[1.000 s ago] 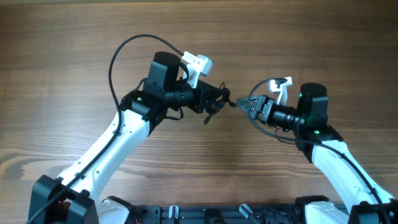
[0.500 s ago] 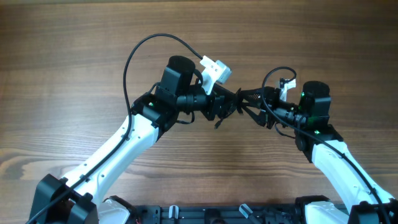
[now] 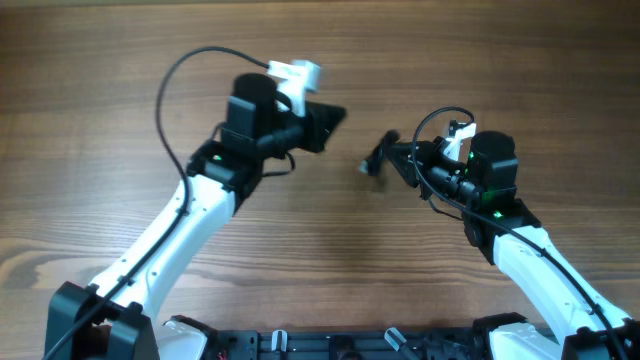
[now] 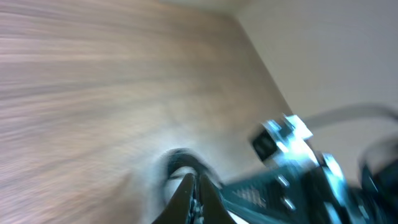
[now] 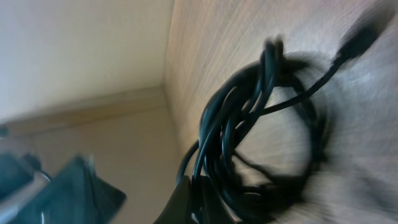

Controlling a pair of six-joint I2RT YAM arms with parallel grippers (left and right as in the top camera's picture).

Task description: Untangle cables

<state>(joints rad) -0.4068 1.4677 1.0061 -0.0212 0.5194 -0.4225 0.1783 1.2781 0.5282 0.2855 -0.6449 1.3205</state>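
My right pincer (image 3: 392,160) is closed on the cables (image 3: 376,160). From above, they look like a small black bunch right at its tip, over the wood table (image 3: 100,80). The bunch sits between my 2 arms, close to the right one and apart from the left one.

In my right wrist view, the cables (image 5: 261,118) are many thin black cords wound into 1 loose ring. The ring runs down into the closed tips of my right pincer (image 5: 194,186). 1 cord sticks out up and to the right and ends in a small plug (image 5: 357,40). This picture is blurry, so I cannot count the cords.

My left pincer (image 3: 335,117) is closed too, and it points toward the right arm. From above I see no cord in it. In my left wrist view, the tips of the left pincer (image 4: 194,186) are pressed together. A dark curved smear sits just above them, and I cannot tell what it is.
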